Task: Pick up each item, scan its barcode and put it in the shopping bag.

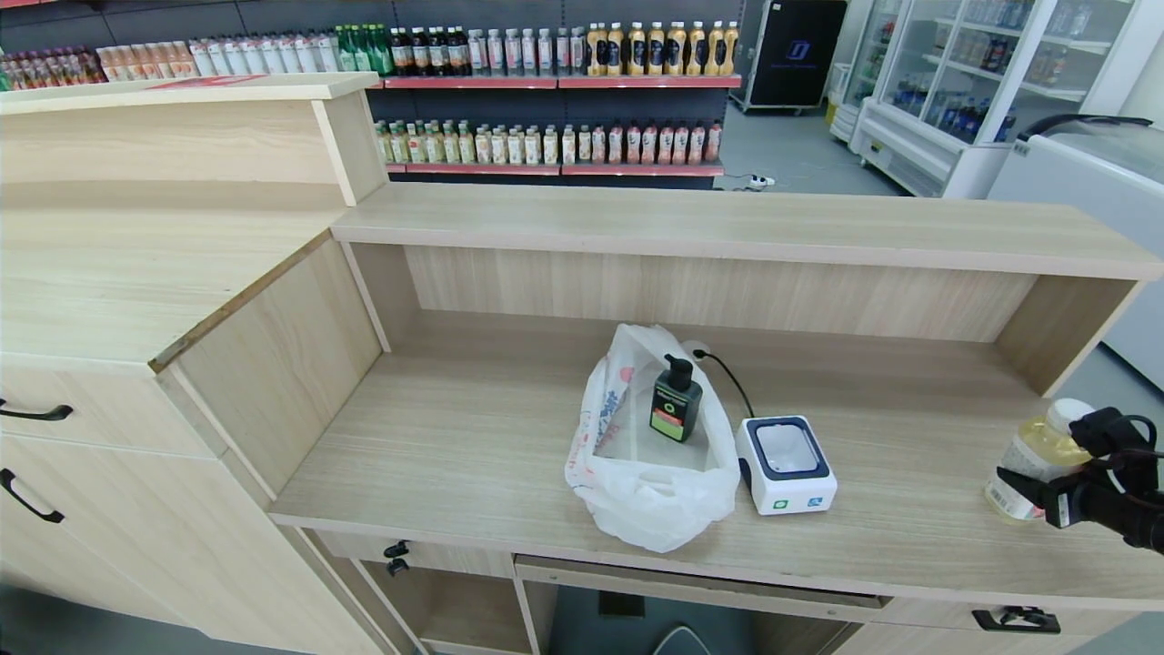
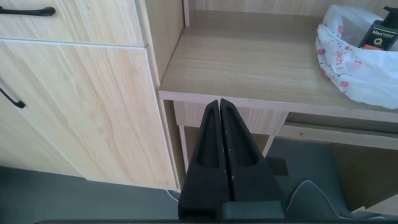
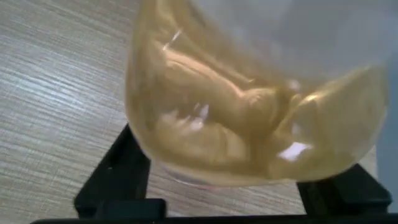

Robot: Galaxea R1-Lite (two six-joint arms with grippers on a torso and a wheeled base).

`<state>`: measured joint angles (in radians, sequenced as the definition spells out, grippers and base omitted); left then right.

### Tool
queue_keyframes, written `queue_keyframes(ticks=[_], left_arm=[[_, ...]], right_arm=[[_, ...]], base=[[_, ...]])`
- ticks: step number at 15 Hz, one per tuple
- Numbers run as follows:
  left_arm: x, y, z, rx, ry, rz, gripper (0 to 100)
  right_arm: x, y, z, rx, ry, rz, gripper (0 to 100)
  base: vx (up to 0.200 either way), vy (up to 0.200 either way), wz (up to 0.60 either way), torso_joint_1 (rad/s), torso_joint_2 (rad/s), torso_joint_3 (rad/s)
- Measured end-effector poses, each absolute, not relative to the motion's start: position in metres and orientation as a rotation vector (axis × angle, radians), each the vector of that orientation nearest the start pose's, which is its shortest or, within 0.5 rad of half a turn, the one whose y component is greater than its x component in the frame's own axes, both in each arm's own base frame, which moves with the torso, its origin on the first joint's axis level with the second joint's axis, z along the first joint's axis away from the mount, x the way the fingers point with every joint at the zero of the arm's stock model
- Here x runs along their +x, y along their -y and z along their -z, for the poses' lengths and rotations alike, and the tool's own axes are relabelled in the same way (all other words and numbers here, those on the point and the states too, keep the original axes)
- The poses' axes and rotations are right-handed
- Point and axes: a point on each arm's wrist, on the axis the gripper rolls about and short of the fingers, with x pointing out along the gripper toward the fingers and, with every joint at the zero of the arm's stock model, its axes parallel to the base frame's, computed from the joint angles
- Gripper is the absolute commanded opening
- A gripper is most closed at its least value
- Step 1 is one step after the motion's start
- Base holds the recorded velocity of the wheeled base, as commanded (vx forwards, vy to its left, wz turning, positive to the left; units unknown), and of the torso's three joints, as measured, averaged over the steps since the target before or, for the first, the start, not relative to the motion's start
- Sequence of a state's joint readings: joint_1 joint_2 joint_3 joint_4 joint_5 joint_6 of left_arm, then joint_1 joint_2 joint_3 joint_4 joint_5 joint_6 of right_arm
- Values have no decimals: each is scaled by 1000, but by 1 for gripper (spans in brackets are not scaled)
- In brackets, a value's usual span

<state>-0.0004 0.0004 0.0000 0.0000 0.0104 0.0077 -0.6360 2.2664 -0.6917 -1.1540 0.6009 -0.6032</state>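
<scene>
A white plastic shopping bag (image 1: 637,491) lies open mid-counter with a dark pump bottle (image 1: 676,400) standing inside it. Just right of the bag sits a white barcode scanner (image 1: 784,462) with a blue-rimmed window facing up. At the counter's far right, my right gripper (image 1: 1037,491) is shut on a slightly tilted clear bottle of yellow liquid (image 1: 1032,450) with a white cap. In the right wrist view the bottle (image 3: 249,112) sits between the black fingers (image 3: 115,180). My left gripper (image 2: 219,102) is shut and empty, low in front of the counter's left end.
The wooden counter (image 1: 473,428) has a raised shelf behind it and a cabinet with drawers (image 1: 82,428) to the left. The scanner's cable (image 1: 732,377) runs back behind the bag. The left wrist view catches the bag (image 2: 354,68) and pump bottle (image 2: 378,34).
</scene>
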Motion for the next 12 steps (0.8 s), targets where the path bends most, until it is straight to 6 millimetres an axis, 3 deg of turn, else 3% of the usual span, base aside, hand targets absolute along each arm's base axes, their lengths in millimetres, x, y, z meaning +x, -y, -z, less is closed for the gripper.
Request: queue_keyframes(ticks=[9,11,12], left_arm=[[-23,0,-75,8,0,-10,0],[-23,0,-75,8,0,-10,0],[-23,0,-75,8,0,-10,0]], right_arm=[[296,200,-17,-365,-306,-63,0],[298,196,-25,-268,-303,-59,0],[299,190,-38,-189,-292,-59,0]], base=[[0,0,0,0,0,0],[0,0,0,0,0,0],[0,0,0,0,0,0]])
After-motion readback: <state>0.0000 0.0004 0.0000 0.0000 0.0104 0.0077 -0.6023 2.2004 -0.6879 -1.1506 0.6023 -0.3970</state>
